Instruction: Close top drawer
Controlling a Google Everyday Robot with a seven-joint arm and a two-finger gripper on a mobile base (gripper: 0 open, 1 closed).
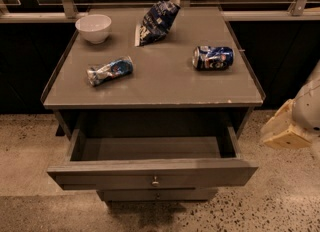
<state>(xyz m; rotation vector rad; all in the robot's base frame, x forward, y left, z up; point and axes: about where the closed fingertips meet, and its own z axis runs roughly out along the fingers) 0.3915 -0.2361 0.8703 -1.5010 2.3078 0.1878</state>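
Grey-brown counter [165,83] on a speckled floor [30,141], dark railing and panels behind it.

Far left on the counter top, back corner: white bowl [93,27], upright. Just right of it and nearer the front: crushed plastic bottle [110,70] with a blue label, lying on its side, well apart from the bowl.

Centre, below the counter top: top drawer [152,172] is pulled well out toward the camera, its inside open to view. The wide flat front sits forward of the counter edge, with a small round metal knob [155,181] at its middle. Under it is a narrower lower drawer [155,194], front pushed in and mostly in shadow.

Centre back of the counter top: blue chip bag [156,22], crumpled, leaning near the rear edge. Right of it: blue drink can [213,57], on its side, apart from the bag.

Far right, off the counter: gripper [282,128], tan, on a white arm [309,108] cut by the frame edge. It hangs just above counter-top height, beside the counter's right side, clear of the drawer front and touching nothing. Cannot tell whether its grip is spread or pressed together.
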